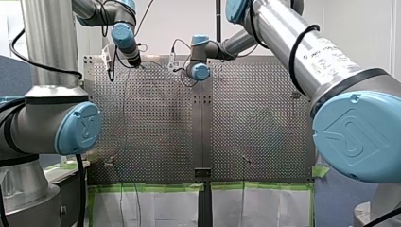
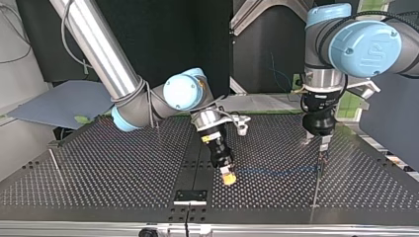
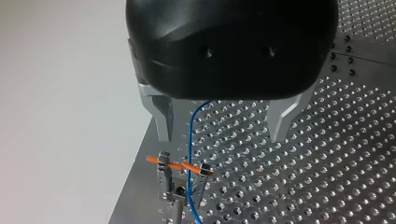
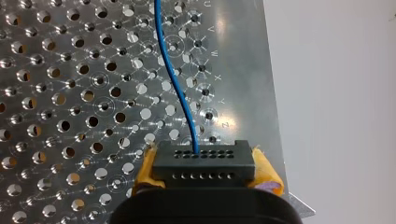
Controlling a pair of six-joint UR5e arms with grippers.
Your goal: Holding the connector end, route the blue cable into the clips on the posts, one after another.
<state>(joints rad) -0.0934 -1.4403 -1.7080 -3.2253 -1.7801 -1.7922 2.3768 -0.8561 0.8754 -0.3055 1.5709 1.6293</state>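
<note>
My right gripper (image 4: 204,169) is shut on the black connector (image 4: 204,161), with a yellow pad (image 4: 267,171) on each side of it. The blue cable (image 4: 175,77) leaves the connector and runs ahead over the perforated plate. In the top view my right gripper (image 2: 228,177) stands low at the middle, and the blue cable (image 2: 276,171) stretches across to a thin post (image 2: 316,187) under my left gripper (image 2: 323,144). My left gripper (image 3: 222,137) hangs open above the clip (image 3: 180,179), apart from it. The cable (image 3: 189,154) runs down between the metal fingers (image 3: 162,122) and through the clip, past an orange pin.
Another thin post (image 2: 53,159) stands at the top view's left. Two short posts (image 1: 109,161) (image 1: 246,160) rise near the front view's lower table edge. A black bracket (image 2: 190,196) sits on the table's middle seam. The plate's edge lies close beside the clip.
</note>
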